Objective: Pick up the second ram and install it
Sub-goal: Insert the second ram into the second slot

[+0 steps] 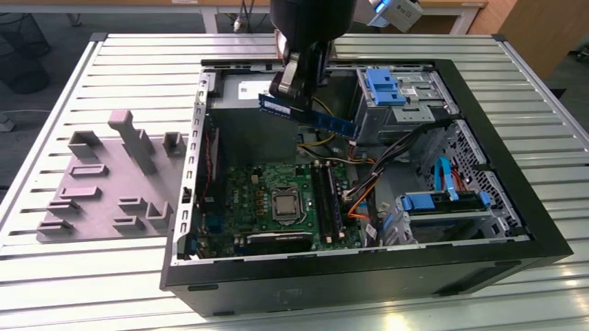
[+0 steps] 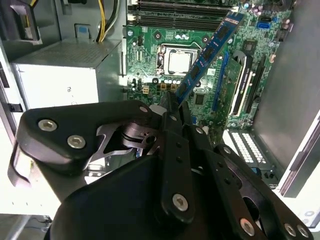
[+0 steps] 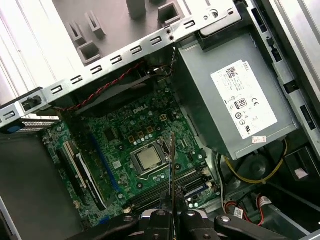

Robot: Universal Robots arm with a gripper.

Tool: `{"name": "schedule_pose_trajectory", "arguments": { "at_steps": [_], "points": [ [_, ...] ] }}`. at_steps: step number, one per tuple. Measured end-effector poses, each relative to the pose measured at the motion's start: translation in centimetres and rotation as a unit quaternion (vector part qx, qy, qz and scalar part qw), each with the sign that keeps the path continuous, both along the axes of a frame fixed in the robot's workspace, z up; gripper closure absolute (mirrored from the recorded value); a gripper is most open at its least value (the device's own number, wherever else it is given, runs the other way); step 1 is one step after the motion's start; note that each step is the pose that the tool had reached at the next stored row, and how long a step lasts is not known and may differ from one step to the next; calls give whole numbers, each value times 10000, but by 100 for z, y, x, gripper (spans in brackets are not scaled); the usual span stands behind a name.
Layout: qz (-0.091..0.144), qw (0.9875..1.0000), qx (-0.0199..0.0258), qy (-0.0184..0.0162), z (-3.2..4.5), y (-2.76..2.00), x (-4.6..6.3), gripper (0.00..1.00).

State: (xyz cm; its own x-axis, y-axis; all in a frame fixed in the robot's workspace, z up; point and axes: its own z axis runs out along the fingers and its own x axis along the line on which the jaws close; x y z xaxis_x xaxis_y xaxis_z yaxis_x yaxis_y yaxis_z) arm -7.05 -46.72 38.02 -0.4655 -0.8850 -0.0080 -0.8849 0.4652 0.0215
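Observation:
The second ram (image 1: 308, 116) is a long blue-green strip with black chips, and it hangs tilted above the open computer case. My gripper (image 1: 292, 93) is shut on it near its middle. In the second wrist view the ram (image 2: 210, 47) sticks out from the gripper (image 2: 172, 102) over the green motherboard (image 2: 150, 50). In the first wrist view the ram (image 3: 171, 165) appears edge-on, rising from the gripper (image 3: 171, 212) just to the right of the processor (image 3: 148, 159). The long black memory slots (image 1: 327, 200) lie below on the motherboard (image 1: 258, 200), beside the processor socket (image 1: 287, 205).
The black case (image 1: 368, 276) lies open on a slatted metal table (image 1: 92, 276). A silver power supply (image 3: 235, 95), blue drive brackets (image 1: 387, 86) and loose cables (image 1: 368, 196) crowd the case's far and right sides. A grey fixture plate (image 1: 110, 186) sits on the exterior view's left.

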Motion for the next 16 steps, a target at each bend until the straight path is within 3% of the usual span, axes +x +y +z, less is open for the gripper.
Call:
{"name": "schedule_pose_trajectory", "arguments": {
  "at_steps": [16],
  "points": [
    [-108, 9999, -3, 0, 0, 0, 0, 86]
  ]
}}
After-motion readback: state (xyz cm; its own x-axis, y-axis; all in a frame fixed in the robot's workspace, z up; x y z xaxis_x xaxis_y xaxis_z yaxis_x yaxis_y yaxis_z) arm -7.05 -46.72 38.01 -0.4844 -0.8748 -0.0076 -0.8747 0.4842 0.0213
